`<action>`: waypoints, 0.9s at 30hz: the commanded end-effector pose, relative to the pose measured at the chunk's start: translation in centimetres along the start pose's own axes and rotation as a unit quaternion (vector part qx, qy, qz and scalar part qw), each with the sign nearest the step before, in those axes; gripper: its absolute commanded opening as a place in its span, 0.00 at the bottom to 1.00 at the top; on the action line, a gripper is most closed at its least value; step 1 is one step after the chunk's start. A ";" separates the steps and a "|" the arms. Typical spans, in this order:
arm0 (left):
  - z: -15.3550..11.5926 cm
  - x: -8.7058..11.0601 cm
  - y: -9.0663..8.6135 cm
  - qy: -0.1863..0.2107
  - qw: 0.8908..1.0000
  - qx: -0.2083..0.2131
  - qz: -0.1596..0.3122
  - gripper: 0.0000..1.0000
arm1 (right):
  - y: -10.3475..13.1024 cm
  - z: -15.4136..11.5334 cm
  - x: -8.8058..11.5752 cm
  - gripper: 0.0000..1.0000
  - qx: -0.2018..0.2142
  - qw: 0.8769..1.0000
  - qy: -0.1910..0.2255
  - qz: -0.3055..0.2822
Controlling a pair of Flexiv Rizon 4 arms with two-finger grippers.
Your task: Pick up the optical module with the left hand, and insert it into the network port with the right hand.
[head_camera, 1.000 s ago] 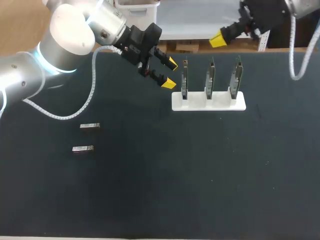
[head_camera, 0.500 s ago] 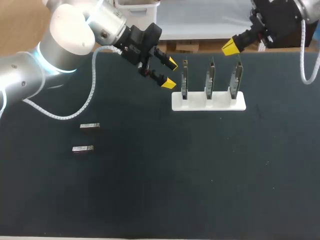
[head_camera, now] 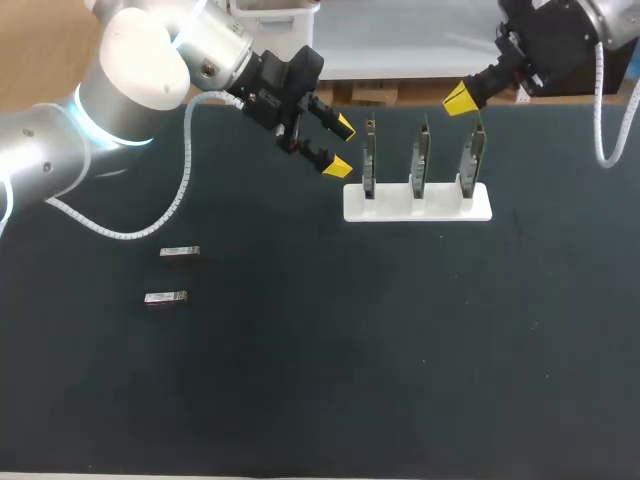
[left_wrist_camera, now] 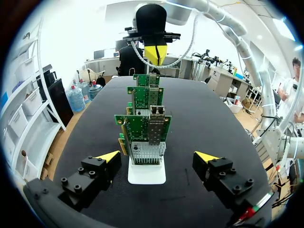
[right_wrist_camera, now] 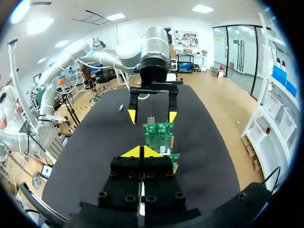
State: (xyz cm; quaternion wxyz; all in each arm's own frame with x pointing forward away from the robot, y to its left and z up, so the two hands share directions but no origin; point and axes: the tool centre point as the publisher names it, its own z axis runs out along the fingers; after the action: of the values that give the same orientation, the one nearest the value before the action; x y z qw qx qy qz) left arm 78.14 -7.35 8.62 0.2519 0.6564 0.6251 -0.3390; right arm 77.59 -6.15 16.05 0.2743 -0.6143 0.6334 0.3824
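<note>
Though missed by the left wrist view, two optical modules (head_camera: 180,252) (head_camera: 165,298) are shown overhead, laid parallel to the tabletop's (head_camera: 330,380) near edge, with the left gripper (head_camera: 340,146) spread and the right gripper (right_wrist_camera: 141,151) pressed together.

Boards overlapping, modules mere specks.
From the left wrist, the front green circuit board (left_wrist_camera: 137,127) covers most of the 2 rear green boards (left_wrist_camera: 144,97). From the right wrist, the black-bodied right gripper (right_wrist_camera: 141,152) blocks the boards' lower parts. Overhead, the 2 small silver optical modules (head_camera: 180,252) (head_camera: 165,298) are too tiny to make out, and the silver right arm (head_camera: 612,15) runs off the upper edge.
</note>
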 end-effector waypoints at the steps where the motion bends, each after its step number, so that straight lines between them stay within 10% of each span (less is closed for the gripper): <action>1: 0.0 0.0 0.2 0.001 1.000 0.002 0.000 1.00 | -0.2 0.3 0.2 0.00 0.001 1.000 0.000 0.002; 10: 0.0 0.0 0.2 0.001 1.000 0.002 0.000 1.00 | 0.1 0.6 0.3 0.00 0.011 1.000 -0.003 0.007; 11: 0.0 0.0 0.2 0.001 1.000 0.002 0.000 1.00 | 0.1 0.7 0.3 0.37 0.020 1.000 -0.001 0.009; 12: 0.0 0.0 0.2 0.001 1.000 0.002 0.000 1.00 | 0.1 0.7 0.3 1.00 0.020 1.000 -0.001 0.009; 27: 0.0 0.0 0.2 0.001 1.000 0.002 0.000 1.00 | 0.1 0.7 0.3 1.00 0.020 1.000 -0.001 0.009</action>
State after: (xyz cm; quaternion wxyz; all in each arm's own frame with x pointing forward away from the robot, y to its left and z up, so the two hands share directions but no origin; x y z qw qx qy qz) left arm 78.14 -7.35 8.62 0.2519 0.6564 0.6251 -0.3390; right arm 77.64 -5.75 15.49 0.2820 -0.6030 0.6454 0.3746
